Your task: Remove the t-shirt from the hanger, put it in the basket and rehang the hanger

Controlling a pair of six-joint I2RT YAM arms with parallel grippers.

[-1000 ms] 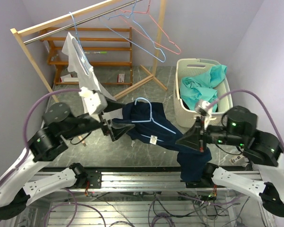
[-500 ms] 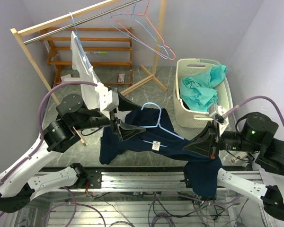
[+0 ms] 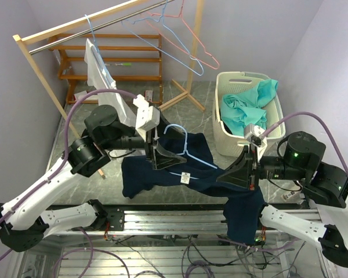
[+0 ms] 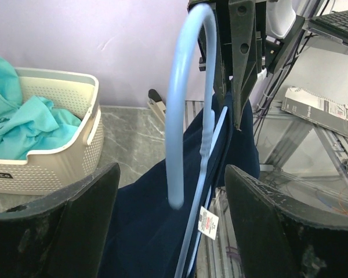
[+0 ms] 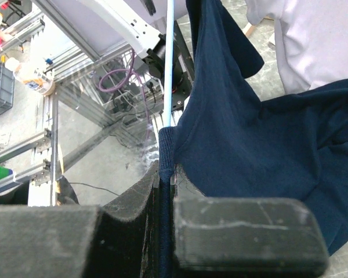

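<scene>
A navy t-shirt (image 3: 156, 176) hangs stretched between my two arms with a light-blue wire hanger (image 3: 188, 152) still inside its neck. My right gripper (image 3: 239, 171) is shut on the ribbed collar, and the rest of the shirt droops below it. In the right wrist view the gripper (image 5: 165, 180) pinches the collar, with the shirt (image 5: 267, 139) and the hanger wire (image 5: 170, 58) beyond it. My left gripper (image 3: 160, 157) is open beside the hanger's hook. In the left wrist view the gripper (image 4: 171, 174) has its jaws wide apart, with the hook (image 4: 182, 104) and the shirt (image 4: 145, 231) between them, untouched.
A white laundry basket (image 3: 223, 110) with teal clothes stands at the right, also in the left wrist view (image 4: 64, 81). A wooden clothes rack (image 3: 75, 26) at the back carries a white shirt (image 3: 101, 75) on a hanger and empty blue and pink hangers (image 3: 188, 49).
My left arm has moved right, bringing its open gripper by the hanger hook. My right gripper swung right, then back left, keeping the collar; the shirt has spread out leftward.
</scene>
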